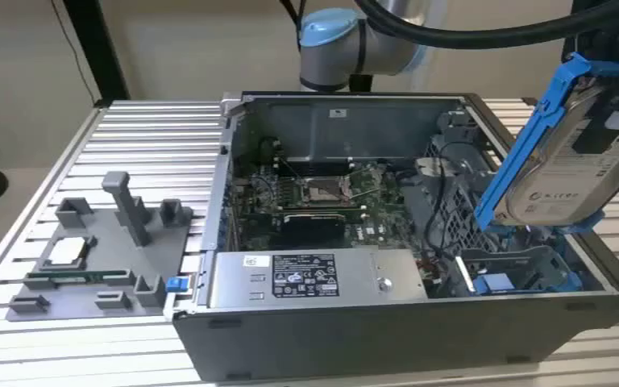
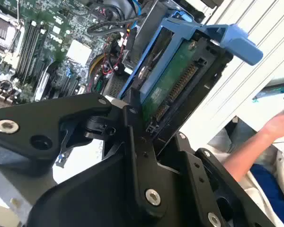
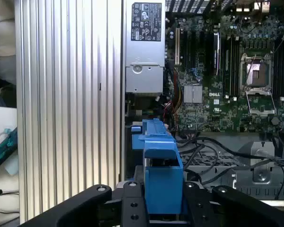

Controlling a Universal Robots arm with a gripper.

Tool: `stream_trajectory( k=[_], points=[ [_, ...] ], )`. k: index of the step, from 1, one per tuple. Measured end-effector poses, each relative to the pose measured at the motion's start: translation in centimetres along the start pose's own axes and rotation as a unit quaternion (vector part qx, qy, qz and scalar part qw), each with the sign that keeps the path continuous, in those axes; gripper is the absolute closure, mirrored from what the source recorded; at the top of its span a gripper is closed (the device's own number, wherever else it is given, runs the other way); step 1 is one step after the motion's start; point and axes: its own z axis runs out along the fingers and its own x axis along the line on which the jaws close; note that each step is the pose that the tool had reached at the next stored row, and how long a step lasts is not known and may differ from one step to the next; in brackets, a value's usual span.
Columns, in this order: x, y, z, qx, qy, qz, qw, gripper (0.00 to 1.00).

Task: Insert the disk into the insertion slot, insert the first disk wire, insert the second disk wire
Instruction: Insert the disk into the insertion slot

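Note:
My gripper (image 1: 608, 121) is shut on the disk (image 1: 567, 173), a silver-grey drive with a white label in a bright blue carrier (image 1: 527, 137). I hold it upright, up in the air over the case's end at the exterior view's right. Below it lies the insertion slot (image 1: 516, 278), a bay with blue rails in the grey case (image 1: 396, 339). In the second wrist view the disk's green board underside (image 2: 175, 85) faces the camera between my black fingers (image 2: 135, 137). The first wrist view has the blue carrier (image 3: 161, 165) clamped in my gripper (image 3: 163, 205).
Inside the case are a motherboard (image 1: 321, 197), a grey power-supply box (image 1: 304, 278) and loose black cables (image 1: 438, 201) beside the bay. A grey fixture (image 1: 105, 250) with parts stands on the ribbed table (image 1: 148, 137). A person's hand (image 2: 279, 125) is close by, outside the case.

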Motion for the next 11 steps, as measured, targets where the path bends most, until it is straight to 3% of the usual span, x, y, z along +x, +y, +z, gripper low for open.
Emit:
stream_trajectory(
  k=[8, 11],
  points=[
    [0.01, -0.04, 0.00, 0.0000, 0.0000, 0.000, 1.0000, 1.00],
    [0.40, -0.45, 0.15, -0.0003, -0.0002, 0.000, 1.0000, 1.00]
  ],
)
